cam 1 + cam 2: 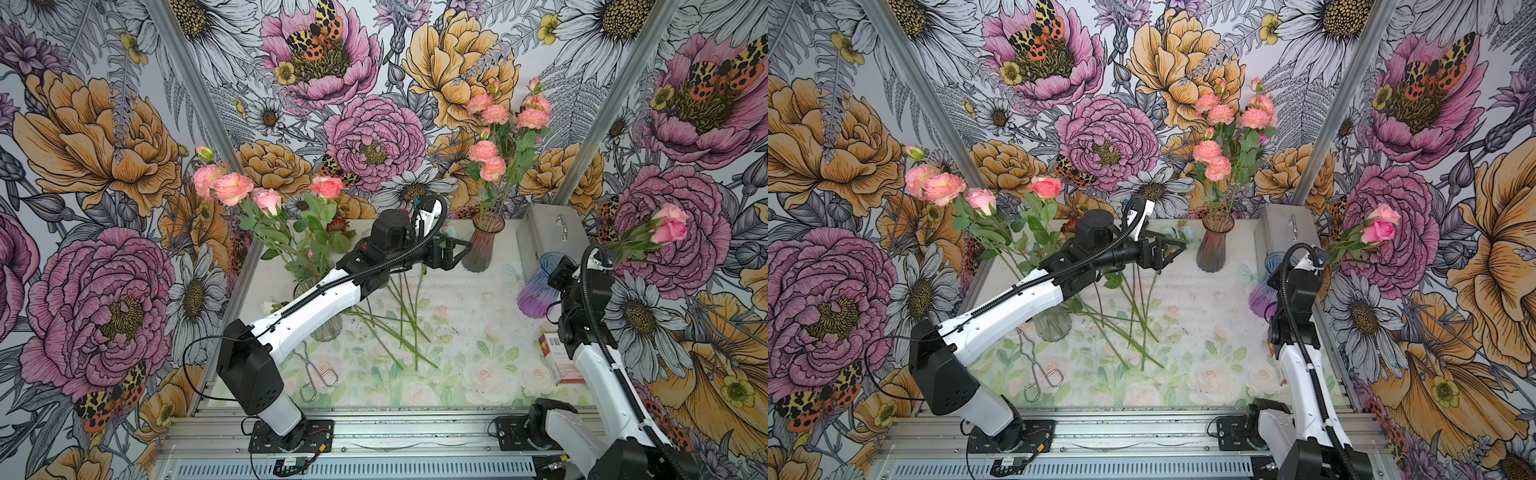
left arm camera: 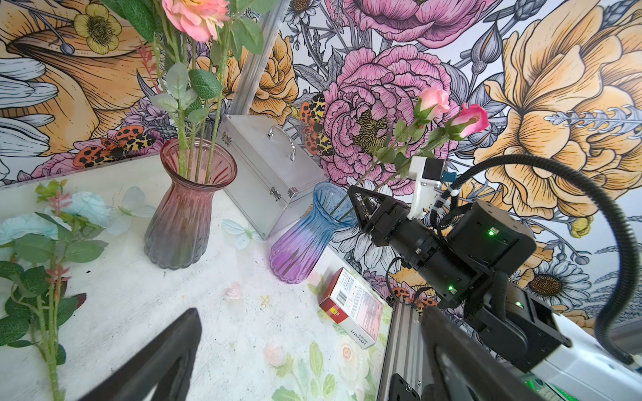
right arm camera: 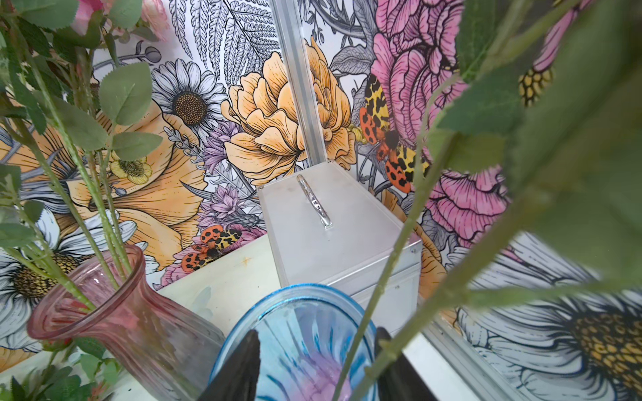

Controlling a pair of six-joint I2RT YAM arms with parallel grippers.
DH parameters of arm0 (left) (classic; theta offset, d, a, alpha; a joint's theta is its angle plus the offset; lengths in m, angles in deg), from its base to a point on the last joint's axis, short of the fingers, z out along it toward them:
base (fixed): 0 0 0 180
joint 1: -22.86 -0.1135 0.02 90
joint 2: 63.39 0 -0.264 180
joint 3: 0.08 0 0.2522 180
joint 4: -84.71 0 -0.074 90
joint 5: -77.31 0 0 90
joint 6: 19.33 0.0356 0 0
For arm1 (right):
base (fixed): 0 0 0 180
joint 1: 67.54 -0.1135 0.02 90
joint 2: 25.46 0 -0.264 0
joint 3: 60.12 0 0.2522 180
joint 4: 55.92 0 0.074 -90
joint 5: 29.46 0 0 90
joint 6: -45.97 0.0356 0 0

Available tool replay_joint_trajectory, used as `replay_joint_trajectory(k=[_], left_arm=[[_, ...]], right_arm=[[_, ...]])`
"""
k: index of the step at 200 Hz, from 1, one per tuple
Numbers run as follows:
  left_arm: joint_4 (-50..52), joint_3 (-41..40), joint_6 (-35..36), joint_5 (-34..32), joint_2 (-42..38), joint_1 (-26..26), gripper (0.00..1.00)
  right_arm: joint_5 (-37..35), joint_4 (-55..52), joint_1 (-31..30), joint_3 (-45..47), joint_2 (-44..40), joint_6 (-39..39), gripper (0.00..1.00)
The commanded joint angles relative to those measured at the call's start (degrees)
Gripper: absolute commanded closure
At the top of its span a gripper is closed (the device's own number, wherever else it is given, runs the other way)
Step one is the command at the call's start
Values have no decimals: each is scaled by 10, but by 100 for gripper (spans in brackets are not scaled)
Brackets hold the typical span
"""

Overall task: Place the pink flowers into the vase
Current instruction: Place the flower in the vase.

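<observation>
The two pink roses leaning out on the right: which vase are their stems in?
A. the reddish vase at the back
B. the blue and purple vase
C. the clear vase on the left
B: in the left wrist view the stems of the two pink roses run down into the mouth of the blue and purple vase.

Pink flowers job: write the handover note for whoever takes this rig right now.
Left gripper: open, empty, beside the pink glass vase.
Right gripper: jaws apart at the mouth of the blue-purple vase, a rose stem loose between them.
Done: two pink roses lean out of the blue-purple vase; pink carnation-like sprays stand in the pink glass vase.
Left to do: more pink blooms wait in the clear vase by the left arm; loose stems lie on the table, heads hidden under that arm.
</observation>
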Motion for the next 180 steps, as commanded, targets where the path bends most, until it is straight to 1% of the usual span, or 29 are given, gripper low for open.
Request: replay_joint_trajectory(k=[1,12,23,30,72,97,116,135,158,180], left_arm=[[-6,-3,-14,13,-18,-8,1],[-8,-4,-18,15,-17,-10,1],[-11,-4,-22,16,-17,-11,2],[-12,-4,-22,16,-17,-12,1],[-15,-3,-28,18,-14,-14,1],[-11,-3,-31,14,-18,-16,1],[3,-1,-40,-14,-25,-31,1],[35,10,-60,-46,-27,-60,1],[44,15,-83,-26,-28,-95,2],[45,17,-80,-16,-35,-103,1]], right_arm=[[-10,-26,-6,-17,-17,7,36],[-7,-38,-8,-20,-19,12,32],[-12,-53,-13,-23,-22,18,24],[-16,-62,-16,-23,-25,21,21],[-39,-74,-48,-10,-59,19,11],[-47,-88,-70,-25,-70,8,1],[-58,-100,-87,-36,-83,-7,1],[-46,-110,-109,-49,-95,-19,1],[-6,-103,-168,-49,-124,-63,1],[57,-119,-209,-65,-118,-98,1]])
